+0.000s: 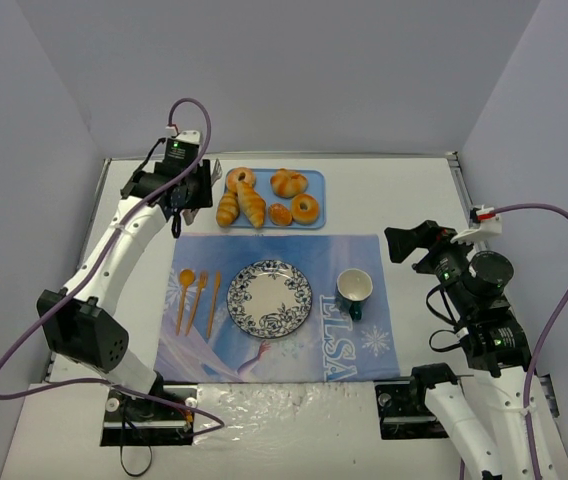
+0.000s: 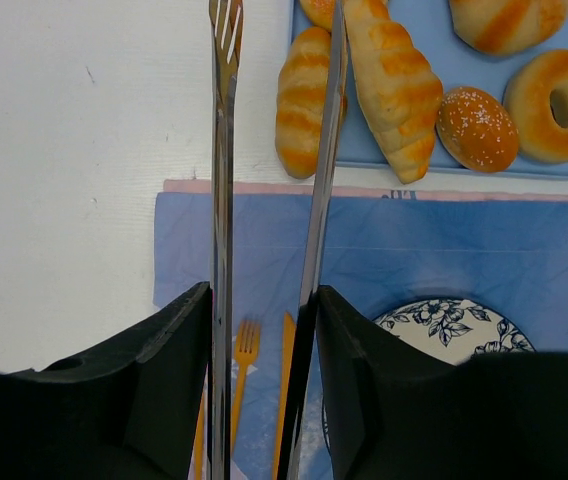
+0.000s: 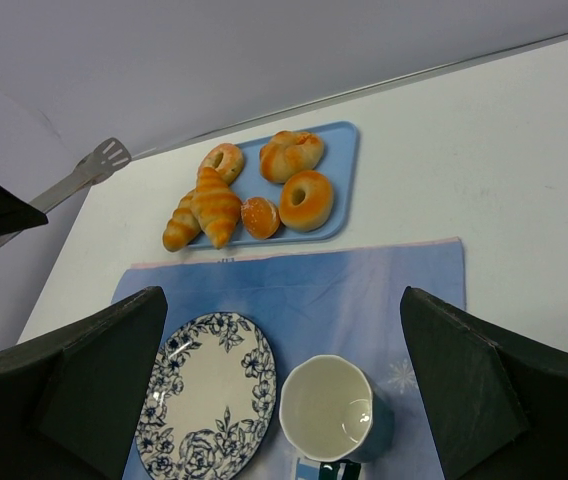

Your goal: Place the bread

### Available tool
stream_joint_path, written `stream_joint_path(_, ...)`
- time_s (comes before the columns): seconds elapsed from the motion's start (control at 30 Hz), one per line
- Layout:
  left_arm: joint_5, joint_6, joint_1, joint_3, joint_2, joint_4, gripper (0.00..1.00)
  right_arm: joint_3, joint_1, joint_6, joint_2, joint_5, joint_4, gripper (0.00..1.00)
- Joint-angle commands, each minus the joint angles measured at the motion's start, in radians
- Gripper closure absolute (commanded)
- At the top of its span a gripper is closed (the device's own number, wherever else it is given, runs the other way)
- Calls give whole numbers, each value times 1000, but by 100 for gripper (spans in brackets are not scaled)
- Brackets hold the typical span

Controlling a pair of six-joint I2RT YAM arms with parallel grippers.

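Two ridged golden rolls, the bread (image 1: 228,208) (image 1: 252,208), lie side by side at the left end of a blue tray (image 1: 316,180). In the left wrist view they show as the left roll (image 2: 304,100) and the right roll (image 2: 394,85), and they also show in the right wrist view (image 3: 179,228) (image 3: 214,205). My left gripper (image 1: 182,195) (image 2: 262,295) is shut on metal tongs (image 2: 222,150). The tong arms are apart; the left roll lies roughly between them in that view. The tongs' tip (image 3: 104,160) looks raised, left of the tray. My right gripper (image 1: 404,243) (image 3: 282,295) is open and empty.
The tray (image 2: 429,40) (image 3: 349,150) also holds two ring doughnuts, a knotted bun and a small round bun (image 2: 476,128). On the blue placemat (image 1: 284,250) sit a flowered plate (image 1: 269,298) (image 3: 209,400), a mug (image 1: 354,290) (image 3: 329,410) and orange cutlery (image 1: 199,298).
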Motion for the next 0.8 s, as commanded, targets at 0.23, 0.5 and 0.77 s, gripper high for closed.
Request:
stream_joint_path(0.23,-111,55,-68,24,39,-38,60,41,0,-4,0,15,49,0)
stream_joint_path(0.5,-220,103,-114,54,110,-106,60,34,-1,1,-6,16,49,0)
stream_joint_path(0.77,-275,136,-147,78,156,-144,60,28,-1,4,-19,18,48,0)
